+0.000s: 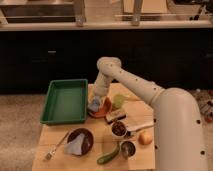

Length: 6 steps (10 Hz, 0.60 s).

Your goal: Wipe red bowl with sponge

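While gripper (96,100) sits over red bowl (105,108), sponge (94,104) right at jaws, open-or-shut cannot tell; sponge soft, light, pinch across middle; bowl rigid, may slide.

Dim and warm-toned throughout. Brightest on light wooden desk (50,131) and white rounded arm (175,115), lit from above. Near black across dark cabinet fronts (45,60) behind. Shaded under that arm: grey claw (95,103), low over shallow orange-red bowl (104,109).

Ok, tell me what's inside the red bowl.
A pale blue-grey sponge sits in the red bowl, with the gripper directly over it. The gripper and sponge cover the bowl's left interior; only the right side shows.
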Each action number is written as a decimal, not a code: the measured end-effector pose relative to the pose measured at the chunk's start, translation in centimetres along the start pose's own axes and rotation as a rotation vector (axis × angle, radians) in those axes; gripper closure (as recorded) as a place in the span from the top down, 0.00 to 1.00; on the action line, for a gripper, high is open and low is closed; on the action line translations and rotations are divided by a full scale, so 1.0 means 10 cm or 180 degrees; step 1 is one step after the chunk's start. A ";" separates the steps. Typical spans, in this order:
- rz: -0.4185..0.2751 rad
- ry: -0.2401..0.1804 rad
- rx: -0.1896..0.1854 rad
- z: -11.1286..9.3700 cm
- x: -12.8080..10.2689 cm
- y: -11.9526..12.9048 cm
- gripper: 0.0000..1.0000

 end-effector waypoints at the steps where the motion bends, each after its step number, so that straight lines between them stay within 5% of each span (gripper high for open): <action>1: 0.0072 0.0006 -0.0035 -0.01 0.01 0.09 0.00; 6: 0.0311 0.0149 -0.0094 -0.09 0.18 0.31 0.00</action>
